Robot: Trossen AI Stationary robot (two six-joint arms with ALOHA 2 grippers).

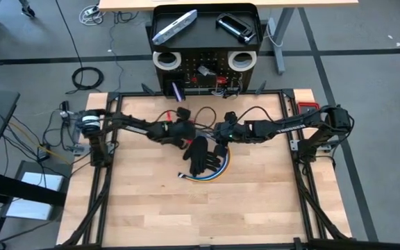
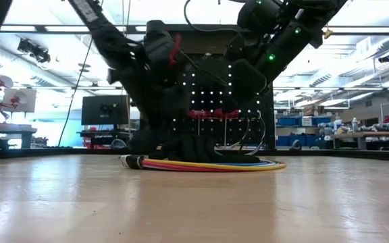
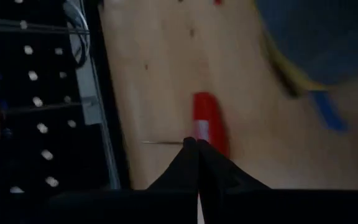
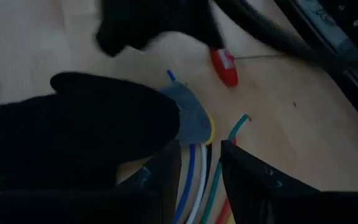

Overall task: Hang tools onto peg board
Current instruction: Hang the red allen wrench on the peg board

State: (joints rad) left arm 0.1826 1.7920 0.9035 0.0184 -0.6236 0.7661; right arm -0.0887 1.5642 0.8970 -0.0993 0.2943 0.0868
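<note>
two dark arms are seen meeting over the far half of the wooden table [image 1: 255, 208], close in front of the peg board [image 1: 203, 73], which stands upright just past the table's edge at twelve o'clock. the left gripper [image 1: 186, 135] is pressed fully shut, its fingertips [image 3: 194, 152] brought together just above a small red-handled tool [image 3: 209, 124] lying on the wood; nothing is gripped between them. the right gripper [image 1: 221, 142] is held partly open, its fingers [image 4: 166, 165] straddling a bundle of coloured cables [image 4: 194, 180] without visibly clamping it, though the contact there is hard to judge. beside the bundle, at about nine o'clock of it, a black glove [image 1: 198, 156] is laid on the table. on the peg board's tray top a silver-grey flat bar [image 1: 174, 26] is placed at ten o'clock and a black clamp [image 1: 236, 26] at two o'clock. two white tape rolls [image 1: 166, 60] are seen at the board's left and right ends, and a purple-handled tool [image 1: 178, 90] is hung on its face toward seven o'clock, with small red pieces [image 1: 219, 82] near the middle.
</note>
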